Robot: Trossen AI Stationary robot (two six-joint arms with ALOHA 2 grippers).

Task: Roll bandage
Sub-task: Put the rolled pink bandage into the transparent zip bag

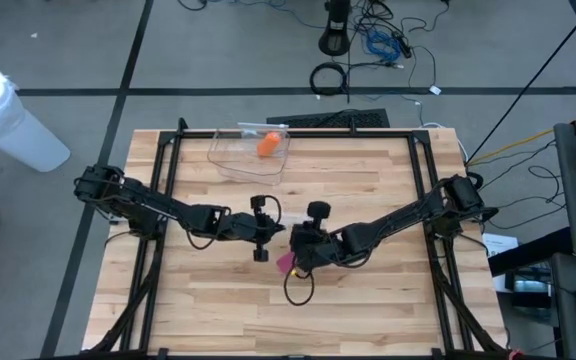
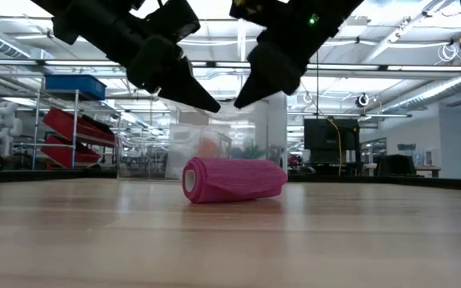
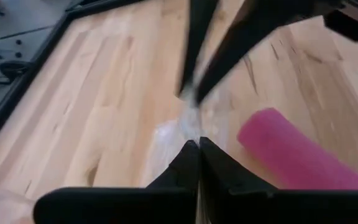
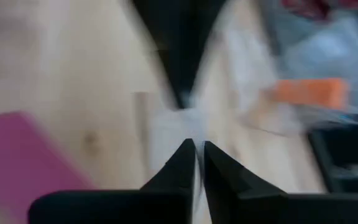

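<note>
Pink bandage roll (image 2: pixel 233 179) lying on its side on the wooden tabletop (image 1: pixel 368 310), mid-table, nothing touching it. Both grippers up in the air above it, tips nearly meeting. Left gripper (image 3: pixel 199 144) pinched closed on a thin clear film (image 3: pixel 194 112); right gripper (image 4: pixel 196 147) likewise clamped on the same film, opp side. Clear plastic container (image 1: pixel 250 152) w/ an orange item (image 1: pixel 268 144) at the far edge, well apart.
</note>
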